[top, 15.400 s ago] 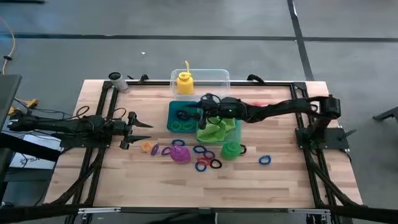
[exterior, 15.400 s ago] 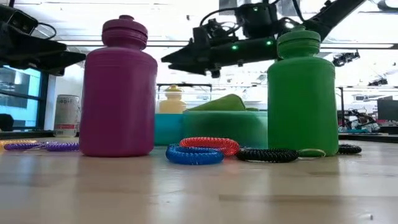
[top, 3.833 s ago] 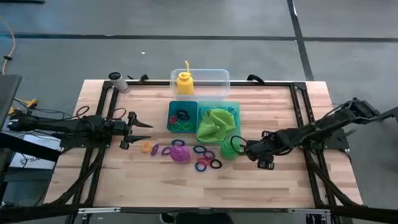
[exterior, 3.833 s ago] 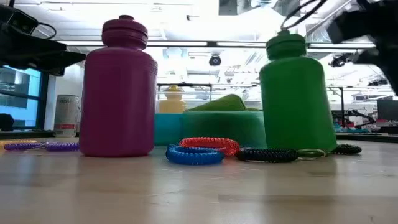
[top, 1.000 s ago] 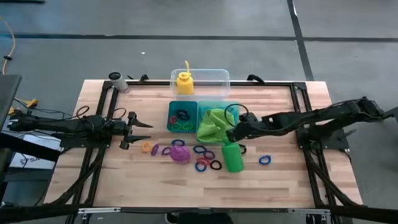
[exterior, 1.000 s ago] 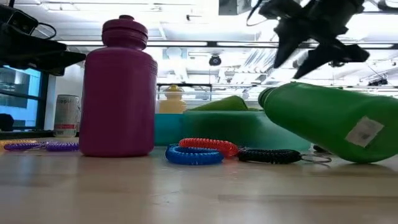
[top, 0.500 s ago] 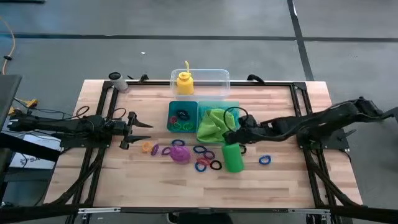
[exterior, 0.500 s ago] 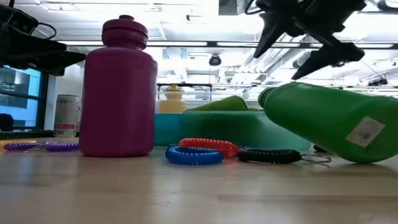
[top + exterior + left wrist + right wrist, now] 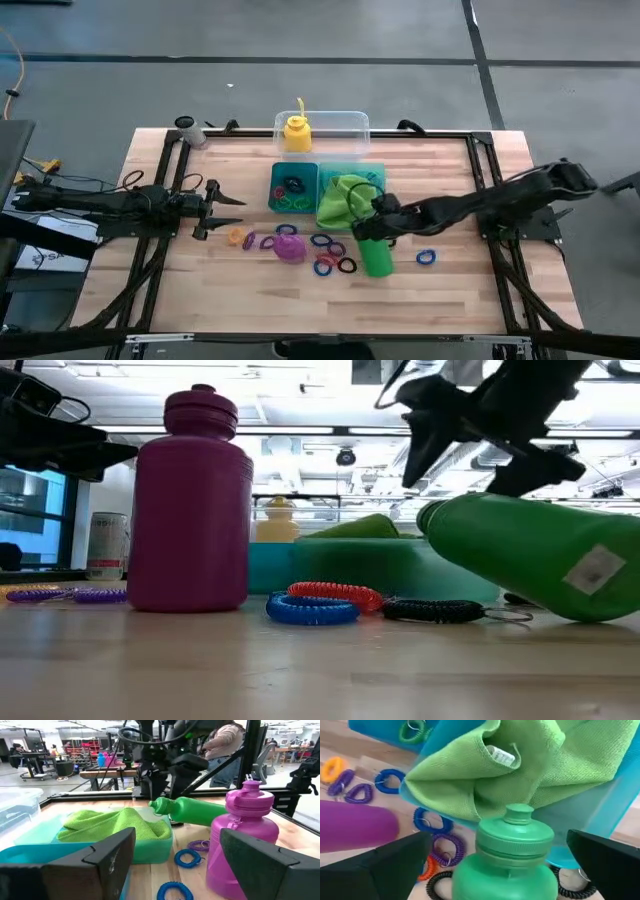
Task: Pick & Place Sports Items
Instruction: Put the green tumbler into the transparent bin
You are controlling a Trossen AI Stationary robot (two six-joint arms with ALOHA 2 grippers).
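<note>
Left tool (image 9: 232,198): prongs parted and holding nothing, hovering over the left part of the counter (image 9: 460,300), well apart from the items.
Can (image 9: 105,546): only the low view shows it plainly; its print is too small to read.
Loose rings (image 9: 333,262): tiny coils strewn on the counter between the purple bottle and the green bottle; the low view shows a blue (image 9: 312,609), a red (image 9: 338,594) and a black one (image 9: 432,610), and colours farther back are hard to tell.
Purple bottle (image 9: 289,246): upright on the counter in front of the teal tray, with orange and purple rings to its left.
Yellow bottle (image 9: 296,132): stands in the clear tub (image 9: 352,124) at the far edge; in the low view its lower part is hidden behind the tray.
Teal tray (image 9: 276,175): left compartment holds rings, right compartment holds the lime-green cloth (image 9: 344,200), which spills over the rim.
Green bottle (image 9: 375,256): lies on its side, cap toward the tray; whether the cap touches it is unclear.
Right tool (image 9: 366,226): prongs spread wide on either side of the green bottle's cap, gripping nothing.
Right of the green bottle: one blue ring (image 9: 427,257), then bare counter to the edge.
</note>
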